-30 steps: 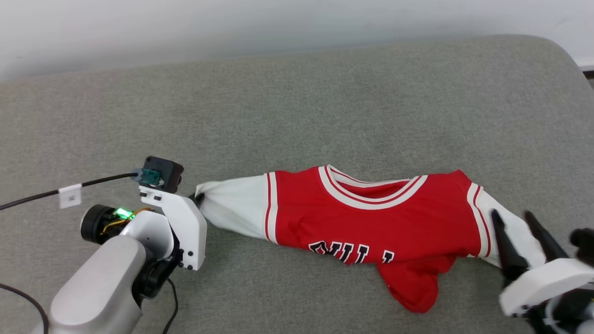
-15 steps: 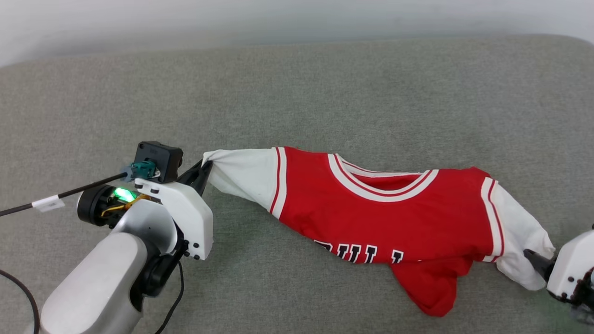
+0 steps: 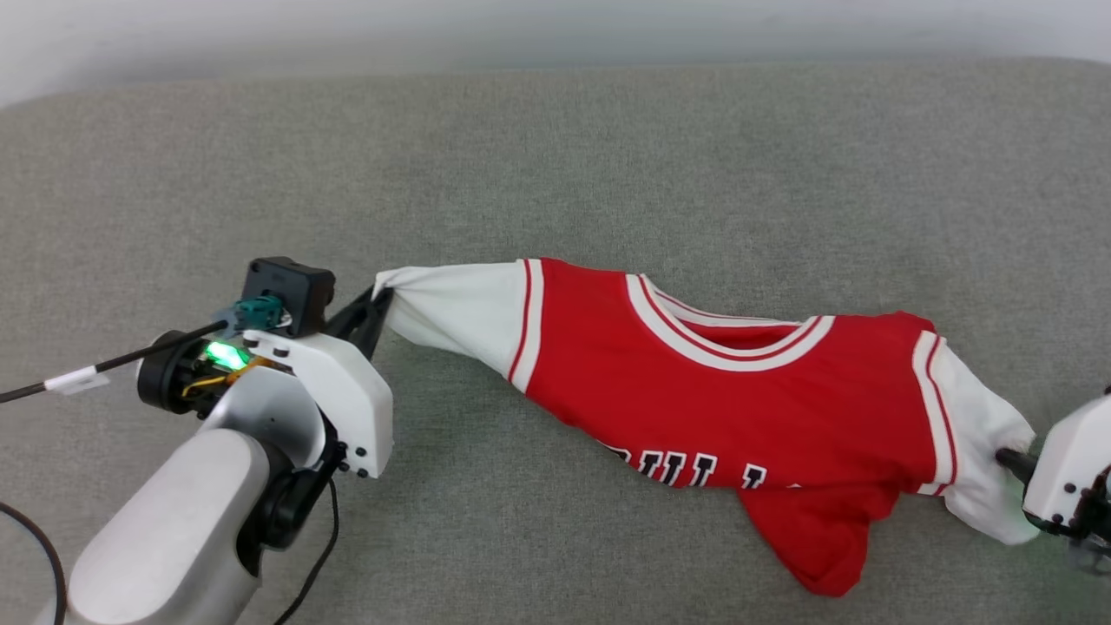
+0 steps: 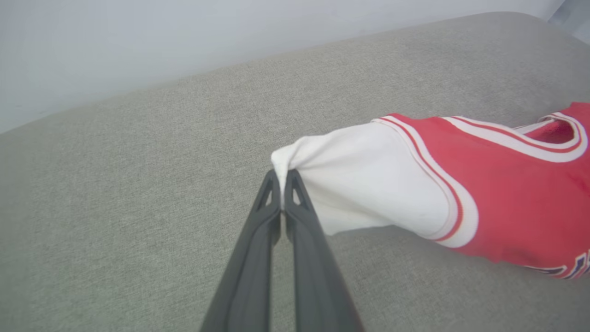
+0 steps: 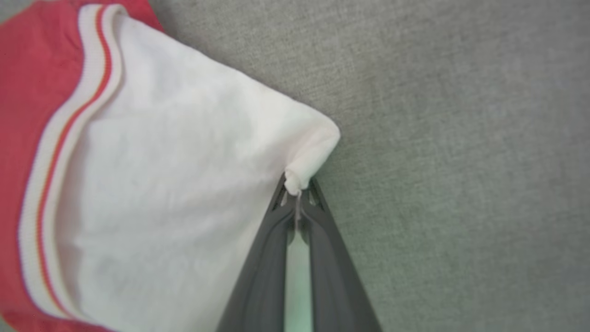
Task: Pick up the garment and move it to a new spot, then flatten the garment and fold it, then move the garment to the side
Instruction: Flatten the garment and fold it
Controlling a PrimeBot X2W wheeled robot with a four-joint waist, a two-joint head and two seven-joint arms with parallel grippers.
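The garment (image 3: 712, 391), a red jersey with white sleeves and striped trim, stretches across the grey cushion, its black lettering partly folded under. My left gripper (image 3: 378, 299) is shut on the end of one white sleeve (image 4: 364, 184), the cloth pinched at the tips of the left gripper (image 4: 281, 177). At the right edge of the head view, my right gripper (image 3: 1007, 456) is shut on the other white sleeve (image 5: 184, 184), and the right gripper (image 5: 297, 186) holds a small bunch of cloth at the sleeve's corner. A red flap (image 3: 816, 538) hangs toward me.
The grey upholstered surface (image 3: 555, 174) runs wide behind the jersey up to a pale wall (image 3: 521, 35). A black cable (image 3: 113, 360) with a white tag trails left from my left wrist. The cushion's rounded corner lies at the far right.
The right gripper, open over the sleeve a second ago, has come down and shut on it. The left gripper has pulled its sleeve up and away, and the jersey is now stretched between both.
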